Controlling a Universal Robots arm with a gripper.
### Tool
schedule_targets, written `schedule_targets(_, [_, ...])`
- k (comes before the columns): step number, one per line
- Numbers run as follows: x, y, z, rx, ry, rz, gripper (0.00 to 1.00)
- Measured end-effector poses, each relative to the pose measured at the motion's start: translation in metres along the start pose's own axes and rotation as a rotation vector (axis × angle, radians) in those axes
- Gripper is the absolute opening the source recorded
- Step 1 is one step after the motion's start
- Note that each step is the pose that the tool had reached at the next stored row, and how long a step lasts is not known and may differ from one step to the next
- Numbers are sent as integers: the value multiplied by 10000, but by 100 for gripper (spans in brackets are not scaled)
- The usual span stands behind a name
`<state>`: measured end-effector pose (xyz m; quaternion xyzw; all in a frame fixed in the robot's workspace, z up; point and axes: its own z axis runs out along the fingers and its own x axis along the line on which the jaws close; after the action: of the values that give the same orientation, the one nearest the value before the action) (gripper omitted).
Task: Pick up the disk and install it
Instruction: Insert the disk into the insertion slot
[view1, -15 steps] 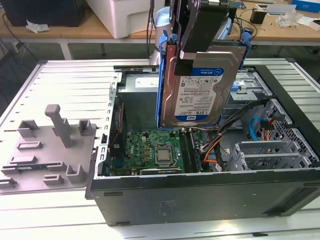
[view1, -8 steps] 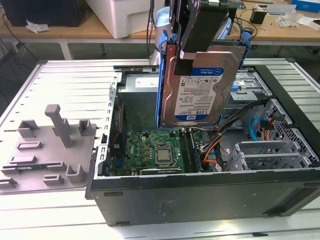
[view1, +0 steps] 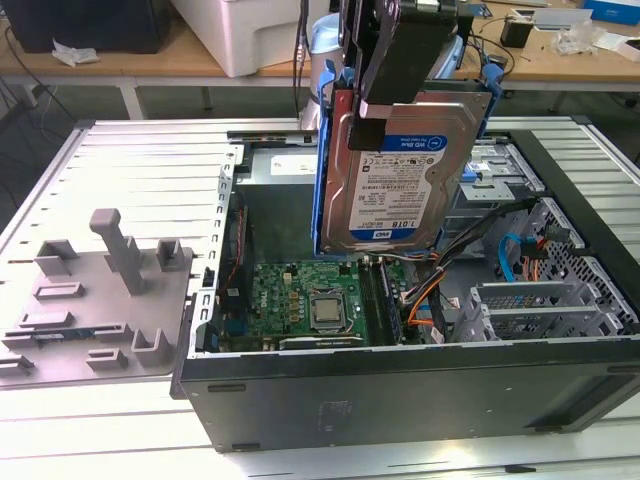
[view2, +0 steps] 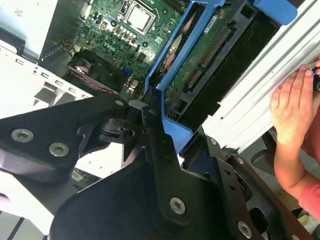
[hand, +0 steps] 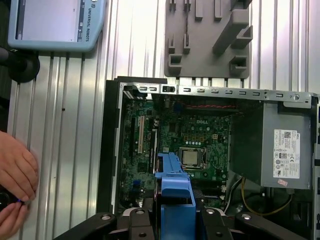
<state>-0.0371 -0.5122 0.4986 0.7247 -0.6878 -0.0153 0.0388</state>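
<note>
Your claw is clenched on the disk. The disk hangs upright just below it, clear above the open computer case and its motherboard. Pick-up: done. Install: the disk is not yet seated in any bay.

Tally as we see it. One disk, set in one blue bracket. One gripper. One open computer case. Inside it we count one motherboard, one processor socket, one black fan and one grey power supply with one white sticker. One slatted metal table. One grey fixture plate. One teach pendant. We log one person's hand in the second wrist view.
</note>
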Motion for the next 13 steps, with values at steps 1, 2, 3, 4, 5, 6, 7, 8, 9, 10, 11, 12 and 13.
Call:
schedule_targets(1, [0, 0, 0, 1, 0, 1, 37])
schedule_targets(2, [0, -1, 0, 5, 0, 1, 37])
schedule_targets(3, [0, -4, 0, 13, 0, 0, 37])
schedule_targets(4, [0, -8, 0, 30, 1, 2, 37])
schedule_targets(5, [1, -12, -1, 47, 2, 2, 37])
schedule_targets(6, [1, -15, -1, 63, 3, 2, 37])
schedule_targets(7, [2, -23, -2, 93, 6, 3, 37])
schedule_targets(8, [3, -28, -3, 111, 8, 4, 37])
schedule_targets(9, [5, -33, -3, 128, 9, 5, 37])
schedule_targets(10, [9, -43, -3, 153, 8, 6, 37])
schedule_targets(11, [13, -52, -3, 166, 8, 7, 37])
schedule_targets(12, [20, -66, -4, 181, 10, 8, 37])
schedule_targets(13, [26, -78, -5, 191, 10, 8, 37])
